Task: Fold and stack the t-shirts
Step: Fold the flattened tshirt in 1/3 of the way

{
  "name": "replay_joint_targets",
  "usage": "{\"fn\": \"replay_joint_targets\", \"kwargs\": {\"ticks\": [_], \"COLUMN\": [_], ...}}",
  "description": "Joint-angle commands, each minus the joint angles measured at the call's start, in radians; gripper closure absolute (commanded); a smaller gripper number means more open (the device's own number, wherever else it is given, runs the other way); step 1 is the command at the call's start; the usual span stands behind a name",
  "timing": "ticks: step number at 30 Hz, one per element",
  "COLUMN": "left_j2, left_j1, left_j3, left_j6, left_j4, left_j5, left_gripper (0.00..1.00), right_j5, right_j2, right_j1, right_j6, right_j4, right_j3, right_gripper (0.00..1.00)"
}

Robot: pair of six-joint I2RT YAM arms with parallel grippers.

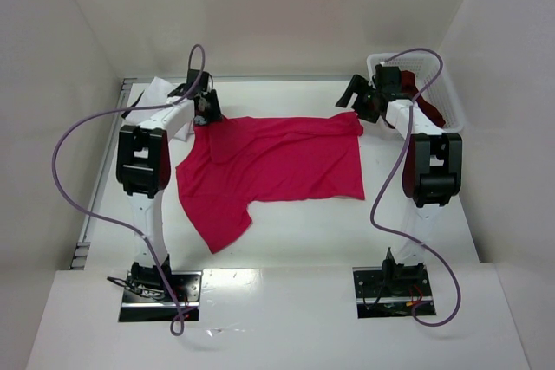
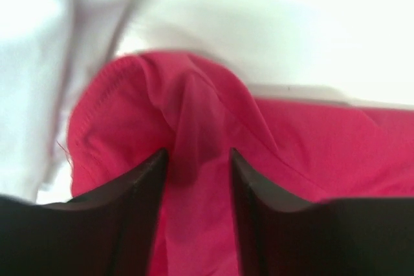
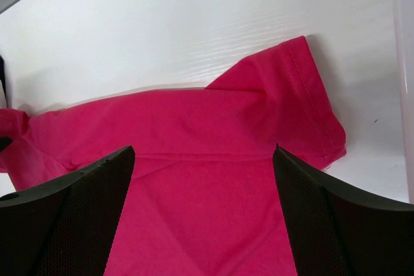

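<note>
Jaws on both arms stand apart. The left jaws are partly open, their black fingers (image 2: 129, 224) straddling a raised ridge of the crimson t-shirt (image 2: 310, 153). The ridge brushes the finger at frame left, while flat cloth shows between it and the other finger, so nothing is pinched. Beyond the fingertips the shirt ends in a rounded, stitched hem. The white t-shirt (image 2: 32, 63), soft and blurred, fills the upper left of that wrist view.

The right jaws gape wide, the textured inner pads (image 3: 71, 224) well apart with nothing between them. They hang over a smooth stretch of the same crimson shirt; whether the tips touch it I cannot tell. Ahead of them a short sleeve with a double-stitched cuff points toward the upper right on the glossy white table (image 3: 162, 24).

In the top view the crimson shirt lies spread and wrinkled across the middle of the table, one sleeve trailing toward the lower left. The white shirt sits crumpled at upper left beside the left arm. At upper right a white plastic lattice basket (image 1: 453, 103) holds a dark maroon t-shirt (image 1: 431, 112).
</note>
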Motion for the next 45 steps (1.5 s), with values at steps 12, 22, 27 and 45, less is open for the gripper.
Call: {"fn": "replay_joint_targets", "kwargs": {"ticks": [12,22,27,45], "left_j2": [0.015,-0.069,-0.108,-0.195], "left_j1": [0.052,0.118,0.138,0.180], "left_j3": [0.053,0.035,0.015,-0.070], "left_j6": [-0.056,-0.004,0.021,0.021], "left_j4": [0.071,0.071,0.071,0.064], "left_j5": [-0.004,-0.002,-0.012,0.082], "left_gripper": [1.00,1.00,1.00,0.48], "right_j5": [-0.001,0.017,0.036,0.080], "right_j2": [0.003,0.003,0.003,0.022], "right_j1": [0.017,0.026,0.036,0.089], "right_j6": [-0.027,-0.027,-0.017,-0.017], "right_j4": [0.040,0.040,0.040,0.011], "right_j3": [0.014,-0.016,-0.034,-0.092], "right_gripper": [0.09,0.09,0.10,0.21]}}
